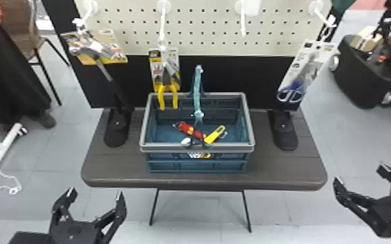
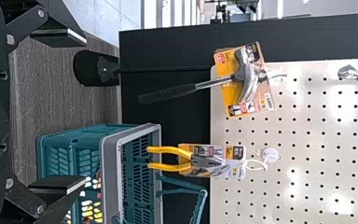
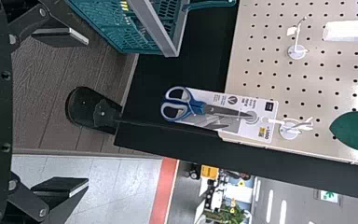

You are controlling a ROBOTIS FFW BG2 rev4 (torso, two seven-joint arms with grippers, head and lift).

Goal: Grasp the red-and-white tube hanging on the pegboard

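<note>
Ahead of the black left claw, the pliers are showing yellow handles, and the teal basket is wearing a grey rim. Ahead of the black right claw, the scissors are mixing blue with grey. The cream pegboard is carrying dark-dotted rows; the brown counter is showing wood grain.

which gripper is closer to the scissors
Right. The right gripper is in front of the scissors, off to their right; the left gripper is far to their left.

carded hammer upper left of head view, yellow-handled pliers upper center-left, blue-handled scissors upper right, basket center on brown table, red tool and yellow tool inside
</note>
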